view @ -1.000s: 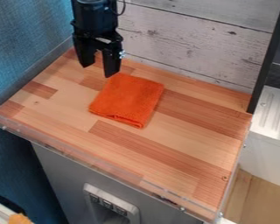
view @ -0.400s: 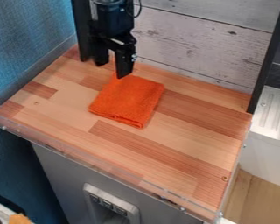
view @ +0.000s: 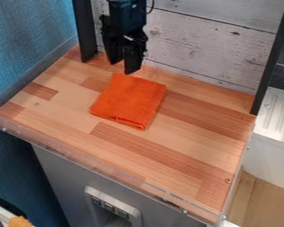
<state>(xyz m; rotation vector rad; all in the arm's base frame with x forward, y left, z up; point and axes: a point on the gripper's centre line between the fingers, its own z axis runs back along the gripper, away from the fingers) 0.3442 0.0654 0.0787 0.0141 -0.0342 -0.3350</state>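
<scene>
The black gripper (view: 123, 67) hangs over the back left part of the wooden counter, pointing down, just behind the far edge of an orange cloth (view: 128, 101). Its two fingers stand a small gap apart, with nothing seen between them. The cloth lies flat and folded into a rough square left of the counter's middle, with its layered edge toward the front. The right fingertip is not touching the cloth's far corner; how high it is cannot be told.
The wooden counter (view: 186, 155) has a clear raised strip along its front edge. Behind is a whitewashed plank wall (view: 198, 48), with dark upright posts at the back left and right. A blue wall (view: 25, 40) borders the left; a white sink unit (view: 278, 115) stands right.
The gripper has moved to the right along the back of the counter and appears turned, its fingertips now seen closer together. The orange cloth has stayed in place.
</scene>
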